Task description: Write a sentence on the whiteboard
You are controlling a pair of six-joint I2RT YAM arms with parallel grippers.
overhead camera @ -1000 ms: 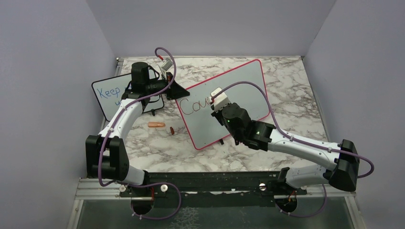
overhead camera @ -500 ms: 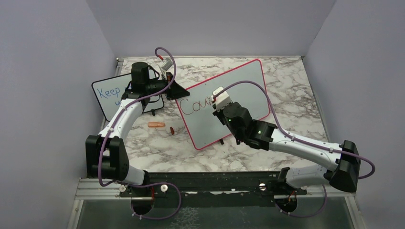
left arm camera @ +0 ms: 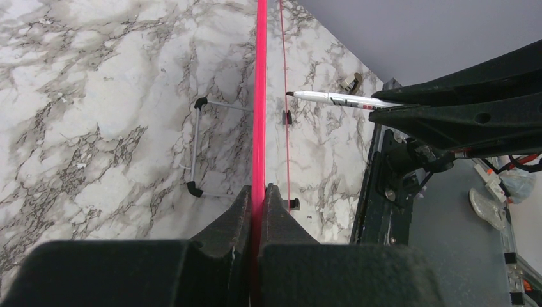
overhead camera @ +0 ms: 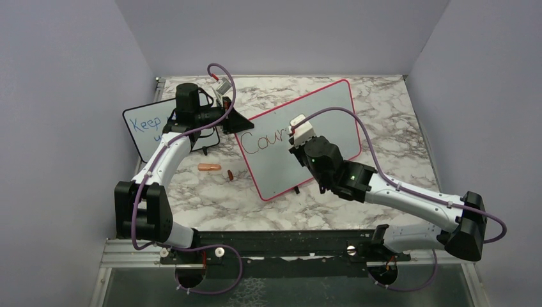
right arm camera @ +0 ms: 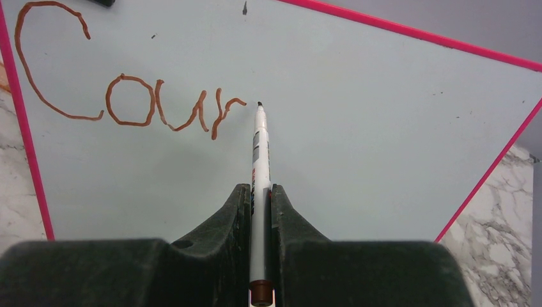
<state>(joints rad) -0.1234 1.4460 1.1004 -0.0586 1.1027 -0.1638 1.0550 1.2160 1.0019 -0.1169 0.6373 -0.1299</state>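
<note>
Whiteboard [overhead camera: 271,171] stands propped on the marble table [overhead camera: 396,128], left gripper [left arm camera: 258,194] pinched tight on its pink edge. Right gripper [right arm camera: 259,190] clamped on a marker [right arm camera: 258,160], tip just right of the "r". Sentence [right arm camera: 128,102] reads only "Cour", red-brown, at the board's upper left.

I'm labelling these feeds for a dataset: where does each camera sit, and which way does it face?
Top: above and behind, looking down on the table; both arms show whole.
Left wrist: looks along the whiteboard and its pink edge, clamped in the left claw.
Right wrist: faces the board's front and the writing; the right claw grips the marker.
Both wrist views show the marker.
</note>
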